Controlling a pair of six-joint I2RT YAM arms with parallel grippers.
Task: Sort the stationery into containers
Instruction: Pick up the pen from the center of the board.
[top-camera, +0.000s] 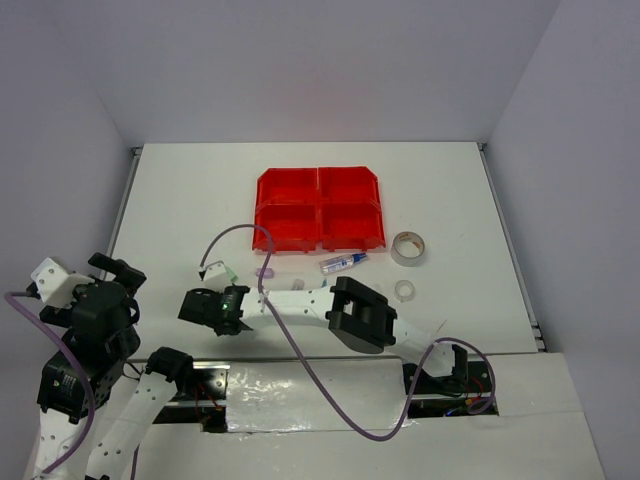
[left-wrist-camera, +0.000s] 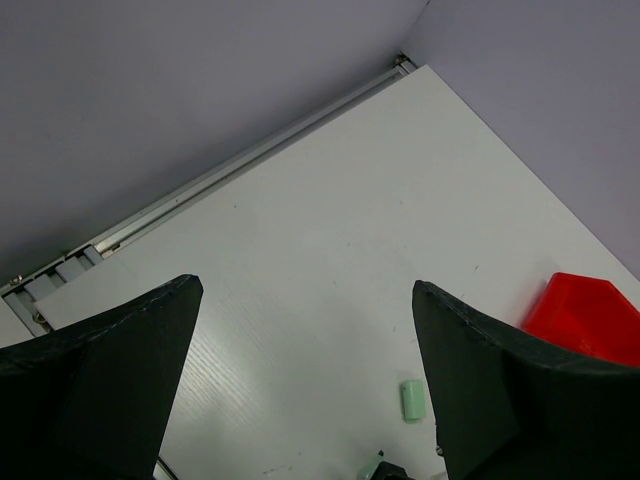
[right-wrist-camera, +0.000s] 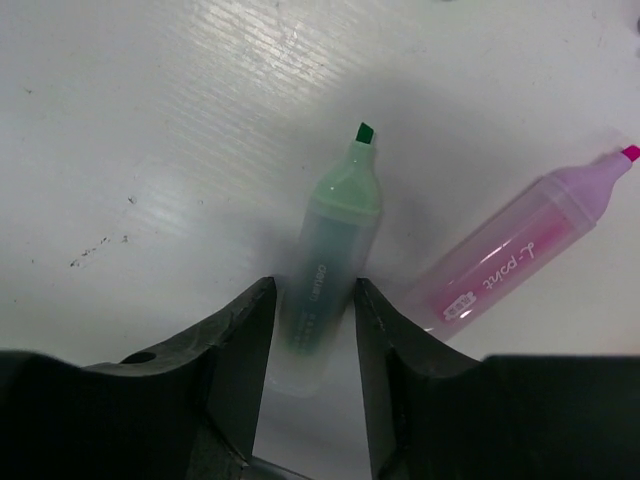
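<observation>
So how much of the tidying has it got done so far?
Nothing looks sorted yet: the red bins seem empty. Almost in hand: the right jaws are closing on the green highlighter. Still to go: pink highlighter, glue tube, larger tape roll, smaller tape roll, green highlighter cap.

The top external camera looked steeply down from above and behind the near edge, covering the whole table (top-camera: 450, 200). The left wrist camera, held high, faced the far left corner and shared one corner of the red bins (top-camera: 320, 210) with it. The right wrist camera pointed down, close over the green highlighter (right-wrist-camera: 330, 260).
</observation>
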